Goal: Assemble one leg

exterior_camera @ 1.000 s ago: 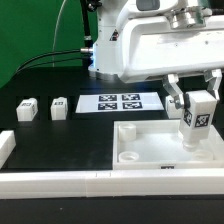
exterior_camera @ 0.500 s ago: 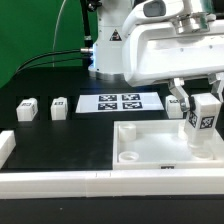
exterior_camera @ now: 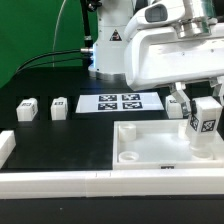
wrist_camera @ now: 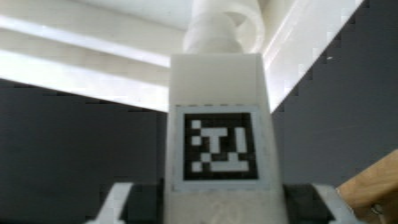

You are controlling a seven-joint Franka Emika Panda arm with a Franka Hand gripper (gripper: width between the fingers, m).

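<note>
My gripper (exterior_camera: 205,112) is shut on a white leg (exterior_camera: 206,124) with a black-and-white tag on its face. It holds the leg upright over the right end of the large flat white panel (exterior_camera: 150,140), which lies at the front. In the wrist view the held leg (wrist_camera: 221,120) fills the middle between my dark finger pads (wrist_camera: 146,200), its far end over the panel (wrist_camera: 107,55). Two more legs (exterior_camera: 26,108) (exterior_camera: 59,107) stand on the black table at the exterior view's left. Another leg (exterior_camera: 177,106) stands just behind my gripper.
The marker board (exterior_camera: 121,102) lies flat on the table behind the panel. Long white border bars (exterior_camera: 90,181) run along the front edge, with one end piece (exterior_camera: 5,146) at the exterior view's left. The panel has a round hole (exterior_camera: 128,156) near its front left corner.
My gripper has moved with the leg toward the exterior view's right, over the right end of the panel. Nothing else has moved.
</note>
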